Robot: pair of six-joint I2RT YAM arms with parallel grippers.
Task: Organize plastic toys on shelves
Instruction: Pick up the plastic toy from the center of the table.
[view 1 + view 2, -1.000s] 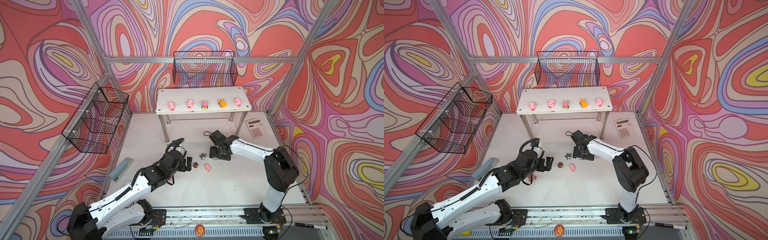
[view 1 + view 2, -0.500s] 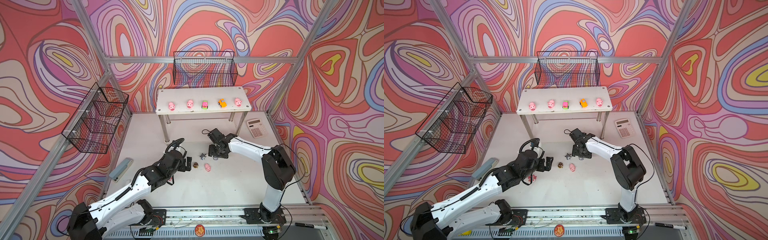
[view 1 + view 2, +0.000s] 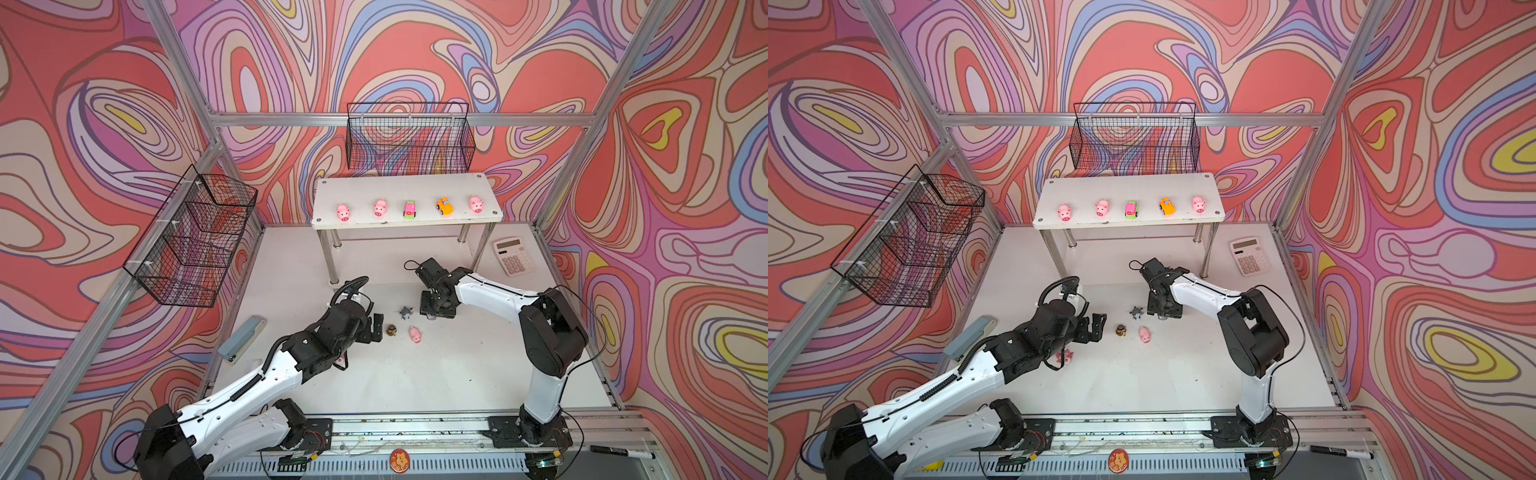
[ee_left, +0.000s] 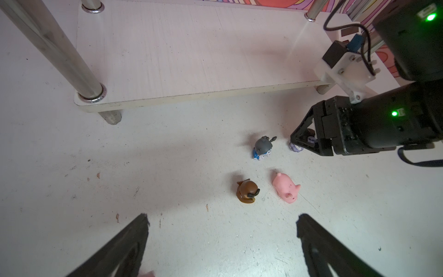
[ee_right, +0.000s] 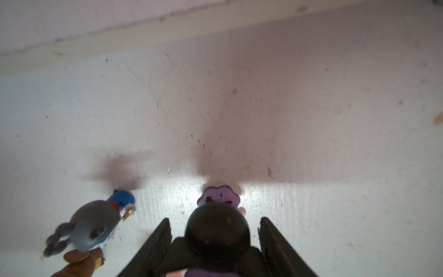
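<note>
The shelves [image 3: 407,187] stand at the back. Their top board holds three pink pigs, a pink-green car [image 3: 409,209] and an orange car [image 3: 444,206]; the lower board [image 4: 191,52] is bare. On the floor lie a grey figurine [image 3: 406,312], a brown figurine [image 3: 391,330] and a pink pig [image 3: 414,334]. A pink bear [image 3: 1065,356] shows beneath my left arm. My right gripper [image 5: 214,224] is down over the dark horned figurine [image 5: 215,230], one finger on each side, with gaps beside its head. My left gripper [image 4: 223,219] is open and empty, just short of the brown figurine.
A pink-keyed calculator [image 3: 514,255] lies at the back right and a grey stapler [image 3: 243,338] at the left. Black wire baskets hang on the back wall [image 3: 409,141] and left wall [image 3: 195,241]. The shelf's chrome legs [image 3: 331,257] stand just behind the toys.
My right gripper has shifted slightly left over the dark figurine and its jaws have narrowed around it. The left arm has not moved.
</note>
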